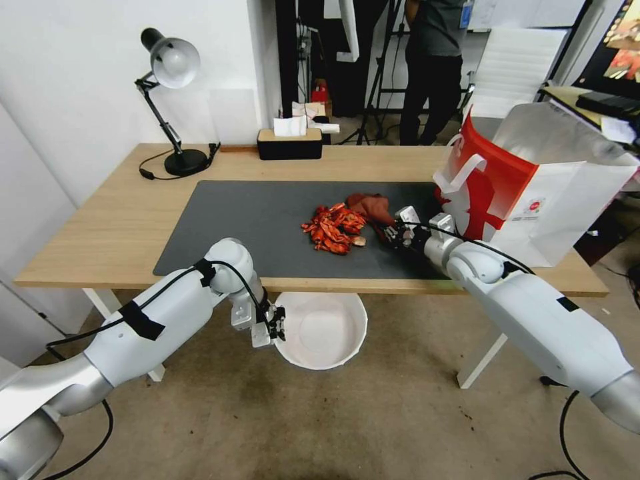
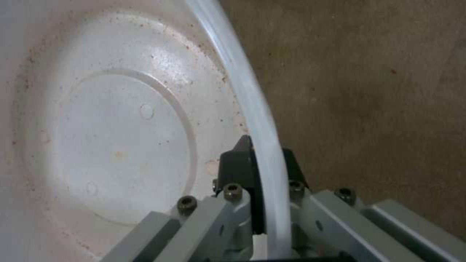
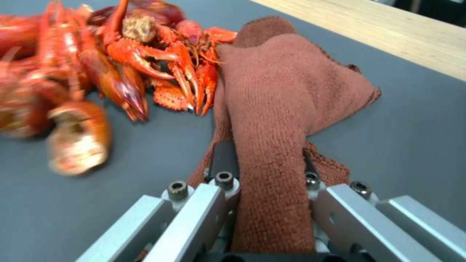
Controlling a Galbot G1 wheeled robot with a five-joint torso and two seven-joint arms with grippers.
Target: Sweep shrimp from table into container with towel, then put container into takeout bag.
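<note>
I've got the L gripper (image 1: 279, 328) clamped on the bowl (image 1: 327, 333) rim, below the table's (image 1: 120, 220) near edge. R gripper (image 1: 395, 233) pinches the towel (image 1: 373, 207), touching the shrimp (image 1: 333, 228) mid-mat. Bag (image 1: 533, 193) far right.

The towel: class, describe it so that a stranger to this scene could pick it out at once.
Find the dark grey mat on the wooden table. Toward its right end, beside the shrimp, lies the towel, pinched in the right gripper. Unlike the glossy, bright orange shrimp, it is dull rust-red, soft and crumpled.
</note>
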